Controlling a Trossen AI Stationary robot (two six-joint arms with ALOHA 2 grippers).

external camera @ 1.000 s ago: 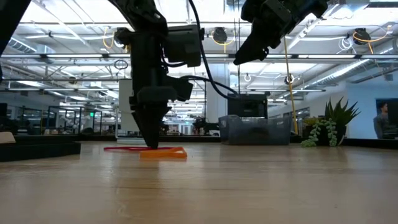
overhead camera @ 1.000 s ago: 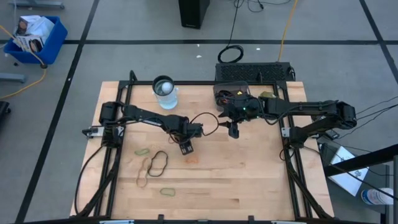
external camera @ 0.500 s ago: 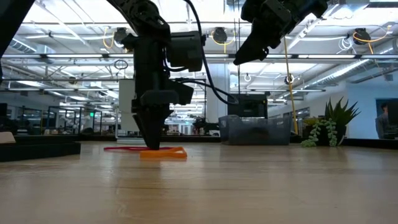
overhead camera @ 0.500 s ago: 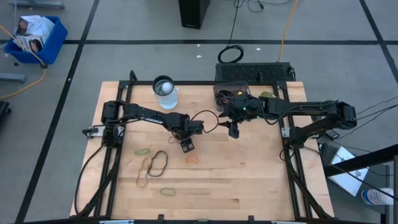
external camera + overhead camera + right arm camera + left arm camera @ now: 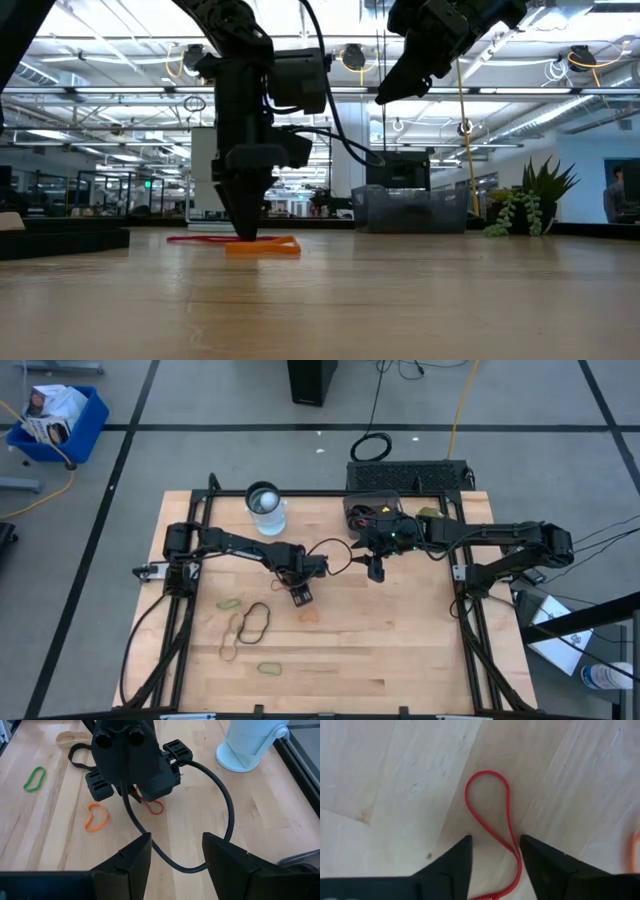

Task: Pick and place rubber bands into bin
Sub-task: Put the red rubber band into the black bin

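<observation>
A red rubber band (image 5: 487,805) lies flat on the wooden table. My left gripper (image 5: 493,847) points straight down over it, open, fingertips low at the tabletop (image 5: 243,235), one on each side of the band's narrow part. It shows in the high view near the table's middle (image 5: 302,597). An orange band (image 5: 310,613) lies close beside it. My right gripper (image 5: 375,570) hangs open above the table, holding nothing, in front of the smoky-grey bin (image 5: 368,508). The bin also shows in the low view (image 5: 410,210). My left gripper comes from above with the red band's two strands running between its fingers. One strand (image 5: 516,851) lies right beside one finger; I cannot tell whether they touch. The band rests flat on the table.
Black (image 5: 256,622), tan (image 5: 230,642) and green (image 5: 228,602) (image 5: 268,669) bands lie toward the table's near left. A pale-blue container (image 5: 267,508) stands at the far edge. A black cable (image 5: 220,820) loops from the left wrist across the table's middle.
</observation>
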